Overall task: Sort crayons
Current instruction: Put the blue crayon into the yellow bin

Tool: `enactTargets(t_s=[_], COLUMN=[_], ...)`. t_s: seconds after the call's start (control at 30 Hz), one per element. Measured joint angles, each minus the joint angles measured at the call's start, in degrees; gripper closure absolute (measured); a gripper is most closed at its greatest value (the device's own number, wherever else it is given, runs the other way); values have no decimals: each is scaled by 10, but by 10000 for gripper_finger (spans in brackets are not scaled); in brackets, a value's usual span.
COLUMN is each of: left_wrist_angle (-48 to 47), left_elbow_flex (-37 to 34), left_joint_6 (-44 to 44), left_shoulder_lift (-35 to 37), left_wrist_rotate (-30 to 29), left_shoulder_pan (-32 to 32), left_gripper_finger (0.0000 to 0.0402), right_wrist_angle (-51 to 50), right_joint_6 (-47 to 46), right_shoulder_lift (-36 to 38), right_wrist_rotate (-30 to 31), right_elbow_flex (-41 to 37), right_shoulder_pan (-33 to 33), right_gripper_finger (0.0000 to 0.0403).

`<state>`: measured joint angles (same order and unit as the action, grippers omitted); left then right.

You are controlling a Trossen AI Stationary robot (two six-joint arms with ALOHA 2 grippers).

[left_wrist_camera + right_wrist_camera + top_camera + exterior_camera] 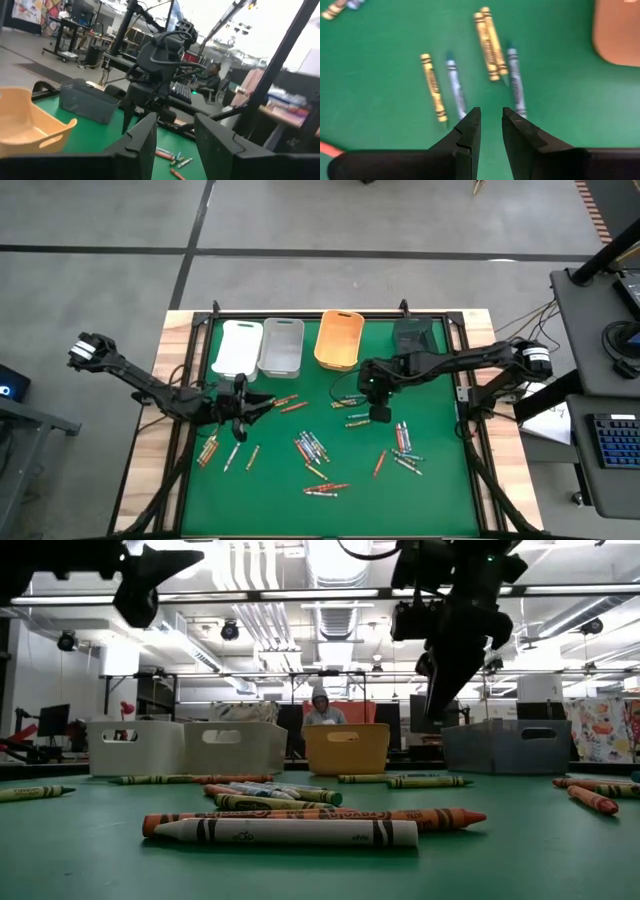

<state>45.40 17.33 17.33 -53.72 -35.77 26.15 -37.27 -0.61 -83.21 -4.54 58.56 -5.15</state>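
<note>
White crayon (285,831) nearest low camera. Right wrist alone shows right claw (490,131) apart, empty, above yellow and blue crayons (470,80) mid-tabletop. Left claw (176,145) apart, empty. Green tabletop (440,480) front edge bare.

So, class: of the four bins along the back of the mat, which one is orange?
The orange bin, third from the left in the high view. It sits between the grey bin and the dark bin; the white bin is leftmost.
</note>
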Motion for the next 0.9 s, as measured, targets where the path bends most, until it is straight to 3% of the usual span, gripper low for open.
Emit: enactTargets(t_s=[0.13,0.33,0.57,0.9], left_wrist_angle=[-27,-144,-257,-285], left_elbow_flex=[37,89,135,141], left_joint_6=[-30,-34,-37,-37], left_shoulder_lift=[-33,-58,-66,-65], left_wrist_rotate=[0,-3,-58,-78], left_shoulder_pan=[0,0,0,-1], left_gripper_finger=[287,287,287,287], right_wrist_angle=[0,1,-2,-8], right_joint_6=[26,26,47,72], right_shoulder_lift=[-15,-42,-87,-130], right_wrist_rotate=[-4,-4,1,2], right_elbow_flex=[16,45,77,60], right_shoulder_pan=[3,3,5,42], right_gripper_finger=[335,335,335,335])
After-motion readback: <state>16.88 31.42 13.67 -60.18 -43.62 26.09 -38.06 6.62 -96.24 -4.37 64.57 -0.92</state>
